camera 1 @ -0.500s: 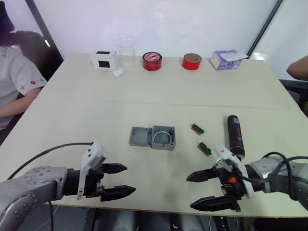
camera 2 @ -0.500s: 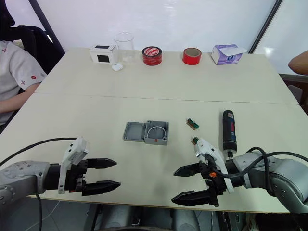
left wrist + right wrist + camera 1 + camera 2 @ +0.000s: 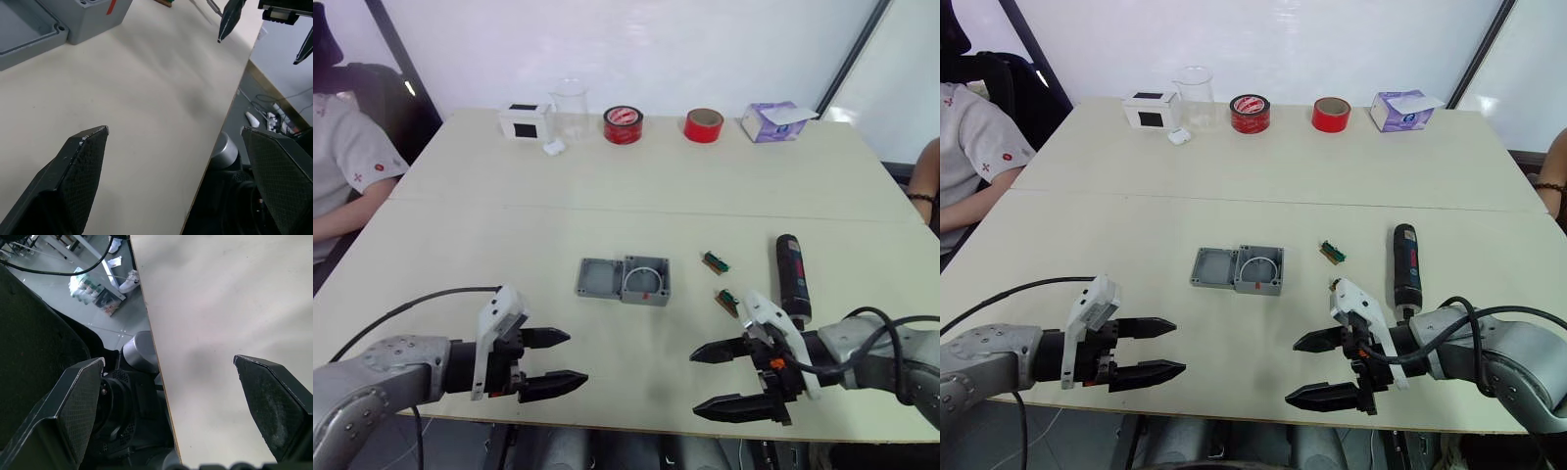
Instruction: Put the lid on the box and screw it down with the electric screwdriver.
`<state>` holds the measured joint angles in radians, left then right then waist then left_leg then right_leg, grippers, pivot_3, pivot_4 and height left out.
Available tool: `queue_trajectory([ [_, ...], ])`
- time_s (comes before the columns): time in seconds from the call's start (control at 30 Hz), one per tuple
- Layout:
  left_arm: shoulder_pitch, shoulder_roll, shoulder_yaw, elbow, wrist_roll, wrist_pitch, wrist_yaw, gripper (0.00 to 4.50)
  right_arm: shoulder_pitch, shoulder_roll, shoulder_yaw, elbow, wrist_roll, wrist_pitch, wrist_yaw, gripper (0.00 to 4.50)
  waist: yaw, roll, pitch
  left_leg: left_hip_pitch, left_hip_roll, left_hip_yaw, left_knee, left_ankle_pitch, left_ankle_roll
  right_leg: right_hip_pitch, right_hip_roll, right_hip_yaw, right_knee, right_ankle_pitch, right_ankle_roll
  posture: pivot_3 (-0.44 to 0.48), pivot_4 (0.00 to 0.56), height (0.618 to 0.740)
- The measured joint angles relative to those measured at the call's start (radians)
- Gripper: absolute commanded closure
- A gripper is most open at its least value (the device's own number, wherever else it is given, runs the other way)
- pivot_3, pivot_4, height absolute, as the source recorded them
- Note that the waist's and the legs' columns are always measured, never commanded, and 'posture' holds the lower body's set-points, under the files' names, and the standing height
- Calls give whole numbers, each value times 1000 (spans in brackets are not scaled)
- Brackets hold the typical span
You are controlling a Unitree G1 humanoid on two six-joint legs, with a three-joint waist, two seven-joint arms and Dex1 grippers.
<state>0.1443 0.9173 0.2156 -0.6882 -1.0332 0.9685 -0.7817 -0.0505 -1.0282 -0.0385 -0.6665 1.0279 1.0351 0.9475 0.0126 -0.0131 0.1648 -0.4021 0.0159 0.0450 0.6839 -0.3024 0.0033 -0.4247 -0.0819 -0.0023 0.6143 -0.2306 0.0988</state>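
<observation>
Comparing with half a second ago, very little has moved. The right pincer (image 3: 736, 382) has slid a tiny bit toward the middle of the counter (image 3: 636, 176) and sits a little lower, and the left pincer (image 3: 558, 359) has hardly shifted. Nothing on the counter has been touched, so the job looks like it has not begun.

Both pincers hang near the front edge of the counter. Both are wide open and hold nothing.

The lid (image 3: 596, 277) lies flat in the middle of the counter, hollow side up. It touches the left side of the box (image 3: 646, 280). The box is open, with a white ring inside and a small red bit on its front wall. Both sit well ahead of the pincers, about midway between them, with the lid a little nearer the left one.

The electric screwdriver (image 3: 792, 277) lies on its side off to the right, just past the right pincer and near it. Two small green strips (image 3: 714, 261) lie between the box and the screwdriver.

My guess is the left pincer should reach forward for the lid first, while the right one goes for the screwdriver.
</observation>
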Motion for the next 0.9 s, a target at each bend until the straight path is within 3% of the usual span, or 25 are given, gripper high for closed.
queue_trajectory([
  [0.23,-30,5,1,31,17,8,34,50,-82,49,-32,33,59,29,-81,0,0,0,0,0,0,0,0,0,0,0,1,0,0,0,0,0,150,740],
  [0.3,-105,41,-1,79,21,30,41,50,-111,82,-50,38,95,45,-155,0,3,-1,0,-1,-1,-1,1,0,0,0,1,0,1,0,0,0,150,740],
  [0.4,-382,125,-32,194,36,58,-9,50,-206,130,-88,88,250,84,-297,0,2,-2,1,-1,-2,-1,1,2,-3,0,1,0,1,1,-1,0,150,740],
  [0.5,-669,146,-192,291,139,58,-96,50,-265,149,-90,117,272,95,-376,0,0,-2,0,-2,-5,1,1,1,-2,0,1,0,0,1,0,0,150,740],
  [0.6,-922,98,-430,416,321,-9,-221,50,-269,156,-76,116,195,58,-398,0,1,-3,0,-3,-5,2,1,1,-2,0,1,0,1,3,3,0,150,740],
  [0.73,-1113,1,-652,513,494,-102,-390,50,-207,94,-53,91,73,13,-346,0,1,-3,0,-6,-5,2,1,0,1,-2,1,-1,0,2,5,0,150,740],
  [0.9,-1190,-131,-830,592,646,-194,-538,50,-61,22,-81,28,14,-14,-267,0,-2,-3,0,-5,-5,2,1,-1,3,-3,2,0,1,2,6,0,150,740],
])
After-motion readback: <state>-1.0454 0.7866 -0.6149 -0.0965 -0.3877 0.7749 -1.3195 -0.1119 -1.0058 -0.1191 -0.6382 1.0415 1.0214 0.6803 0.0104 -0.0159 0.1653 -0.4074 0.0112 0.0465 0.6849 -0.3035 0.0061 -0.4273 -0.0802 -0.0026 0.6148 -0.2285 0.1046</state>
